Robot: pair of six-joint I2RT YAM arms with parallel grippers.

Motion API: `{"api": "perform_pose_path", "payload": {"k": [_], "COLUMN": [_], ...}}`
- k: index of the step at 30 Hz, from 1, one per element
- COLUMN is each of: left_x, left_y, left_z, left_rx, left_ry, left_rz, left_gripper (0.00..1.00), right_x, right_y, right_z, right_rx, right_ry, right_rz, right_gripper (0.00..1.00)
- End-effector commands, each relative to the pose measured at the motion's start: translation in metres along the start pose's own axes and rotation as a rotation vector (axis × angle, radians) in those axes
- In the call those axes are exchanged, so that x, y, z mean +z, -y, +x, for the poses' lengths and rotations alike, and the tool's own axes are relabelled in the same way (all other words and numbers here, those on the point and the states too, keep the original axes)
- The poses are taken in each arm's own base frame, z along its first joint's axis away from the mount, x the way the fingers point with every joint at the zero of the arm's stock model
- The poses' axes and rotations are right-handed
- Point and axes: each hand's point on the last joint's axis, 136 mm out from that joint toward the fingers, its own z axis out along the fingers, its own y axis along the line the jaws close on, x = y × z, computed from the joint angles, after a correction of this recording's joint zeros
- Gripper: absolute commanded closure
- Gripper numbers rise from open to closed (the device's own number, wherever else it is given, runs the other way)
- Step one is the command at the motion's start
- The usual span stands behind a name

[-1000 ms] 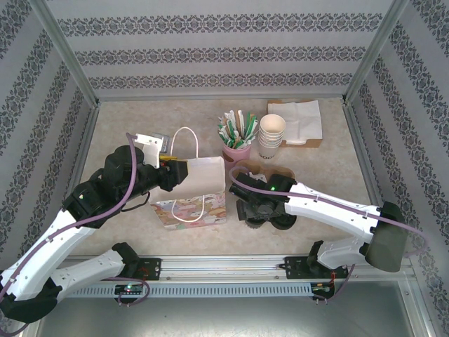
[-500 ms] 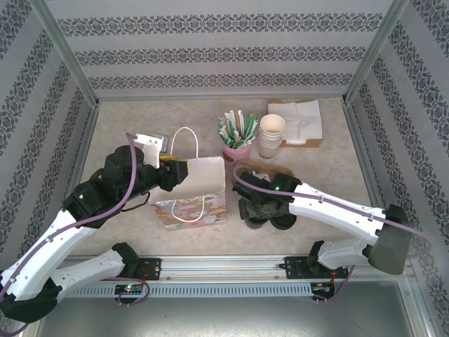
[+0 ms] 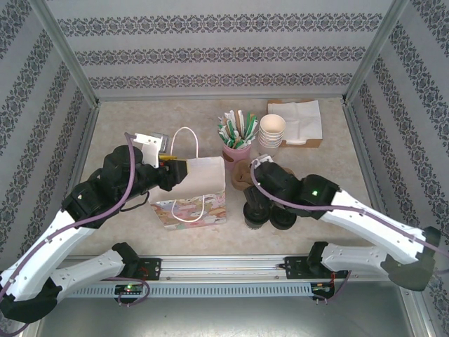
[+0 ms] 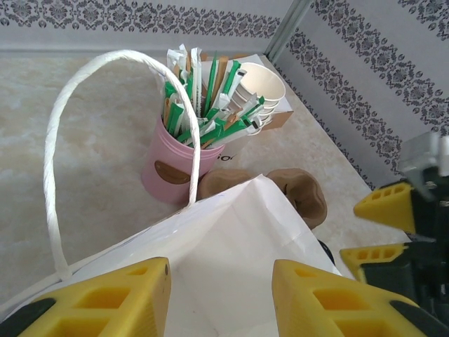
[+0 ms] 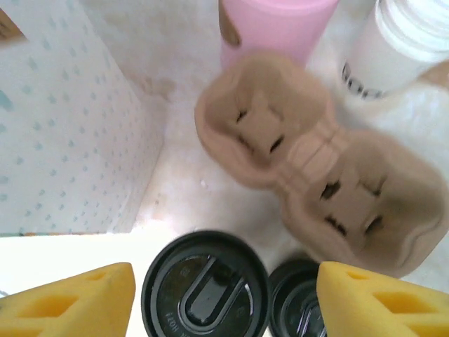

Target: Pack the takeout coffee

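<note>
Takeout coffee (image 5: 205, 284): light, crushable paper, slick lid; grip cup wall below lid | right gripper (image 5: 224, 298) jaws spread, astride | left gripper (image 4: 219, 298) jaws part open at bag's mouth.

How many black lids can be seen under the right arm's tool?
2. In the right wrist view, one black lid sits between the right tool's yellow fingers; a second black lid lies just right of it, partly cut off. Others may be hidden below the frame.

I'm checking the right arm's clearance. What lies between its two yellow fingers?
In the right wrist view, the black lid of the takeout coffee sits between the right gripper fingers, with a second black lid beside it.
</note>
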Motion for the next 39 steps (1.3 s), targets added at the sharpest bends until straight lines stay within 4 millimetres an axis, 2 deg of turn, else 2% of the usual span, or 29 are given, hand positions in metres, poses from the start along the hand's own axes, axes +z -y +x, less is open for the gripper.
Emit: {"api": "perform_pose_path", "payload": {"k": [1,4,6,9,11,12,13,16,20,24,28,30,34,36,39], "left_x": [-0.019,-0.025,-0.029,-0.038,-0.046,-0.049,-0.053,-0.062,-0.067,-0.071,-0.073,-0.072,-0.069,-0.068,-0.071], "left_y": [0.003,-0.003,-0.007,-0.011,-0.014,-0.016,-0.020,-0.027,-0.033,-0.042,-0.048,-0.049,-0.051,-0.051,-0.050], "left_z": [-0.010,-0.008,-0.006,-0.006,-0.007,-0.006,-0.006,-0.002,0.004,0.009,0.010,0.011,0.014,0.015,0.016], "left_rx": [0.037,0.058,0.067,0.072,0.074,0.077,0.078,0.079,0.068,0.052,0.060,0.073,0.093,0.099,0.102], "left_ry": [0.039,0.035,0.023,0.032,0.048,0.052,0.057,0.047,0.041,0.055,0.063,0.056,0.042,0.039,0.041], "left_rz": [0.003,-0.030,-0.051,-0.066,-0.081,-0.090,-0.104,-0.137,-0.161,-0.189,-0.217,-0.226,-0.235,-0.233,-0.221], "left_gripper": [0.57,0.56,0.56,0.56,0.55,0.56,0.55,0.55,0.55,0.55,0.55,0.53,0.52,0.52,0.52], "right_x": [-0.016,-0.022,-0.022,-0.017,-0.007,-0.002,0.005,0.023,0.039,0.051,0.062,0.067,0.065,0.063,0.057], "right_y": [0.005,0.012,0.024,0.048,0.070,0.074,0.074,0.069,0.085,0.080,0.072,0.060,0.042,0.045,0.051], "right_z": [-0.032,-0.045,-0.052,-0.057,-0.056,-0.055,-0.051,-0.038,-0.032,-0.022,-0.015,-0.018,-0.028,-0.033,-0.038], "right_rx": [-0.289,-0.367,-0.340,-0.165,0.044,0.111,0.145,0.157,0.391,0.483,0.358,0.191,-0.192,-0.297,-0.349], "right_ry": [0.165,0.212,0.199,0.133,0.074,0.041,-0.003,-0.113,-0.169,-0.187,-0.170,-0.179,-0.146,-0.109,-0.047], "right_rz": [0.020,0.004,0.001,-0.014,0.011,0.005,-0.015,-0.043,0.083,0.149,0.200,0.138,-0.023,-0.080,-0.249], "right_gripper": [0.31,0.32,0.34,0.42,0.49,0.48,0.43,0.42,0.43,0.42,0.42,0.40,0.40,0.38,0.40]}}
